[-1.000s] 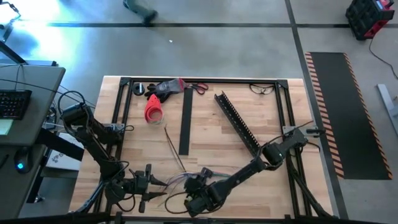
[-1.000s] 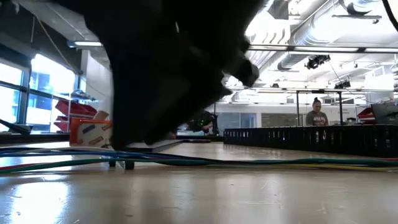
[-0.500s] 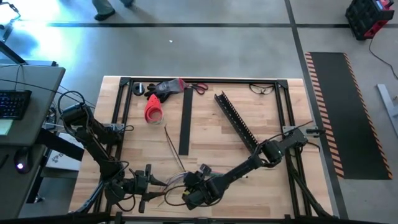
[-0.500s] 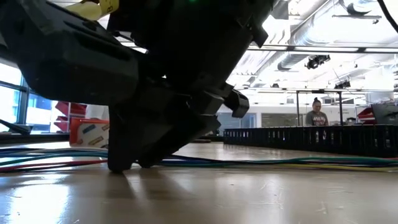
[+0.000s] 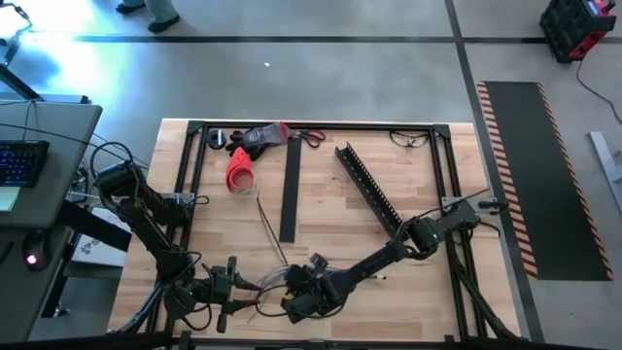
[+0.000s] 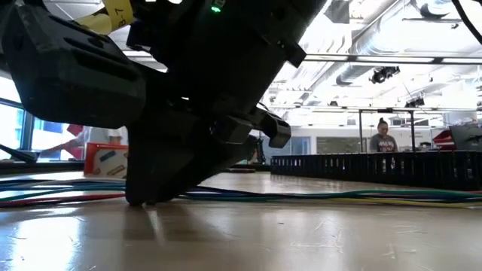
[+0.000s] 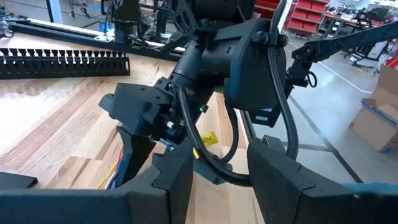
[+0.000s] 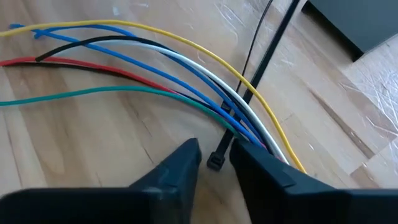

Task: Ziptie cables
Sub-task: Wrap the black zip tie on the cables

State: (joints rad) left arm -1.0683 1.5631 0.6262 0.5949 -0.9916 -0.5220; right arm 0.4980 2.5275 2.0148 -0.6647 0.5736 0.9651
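Note:
The cables (image 8: 155, 59) are thin yellow, blue, white, black, red and green wires lying on the wood near the table's near edge (image 5: 270, 282), and run as low lines in the low view (image 6: 339, 196). A black ziptie lies under them, with its head (image 8: 214, 160) on the wood and its tail (image 8: 261, 56) pointing away. My right gripper (image 8: 216, 149) is down at the table (image 5: 293, 292) (image 6: 143, 197), narrowly open, with the ziptie head between its fingers. My left gripper (image 5: 241, 287) (image 7: 221, 180) is open and empty just left of it, facing the right gripper. My right gripper comes down slanting from above, and its fingertips (image 6: 139, 200) reach the tabletop beside the bundle. The ziptie head (image 8: 214, 160) lies in the gap between the fingers; I cannot tell whether either finger touches it. The bundled cables (image 8: 249, 134) pass under one finger (image 8: 261, 168).
The black slotted channel (image 5: 369, 185) lies slanted right of centre. A flat black strip (image 5: 290, 194), loose thin ties (image 5: 270, 228), a red tool (image 5: 240, 173) and scissors (image 5: 311, 138) sit farther back. Black frame rails (image 5: 194, 175) border the table. A person (image 6: 384, 139) stands far behind.
My right gripper has moved a little toward the table's left along the near edge and come down until its fingertips meet the wood at the cables. The cables and the left arm have kept still.

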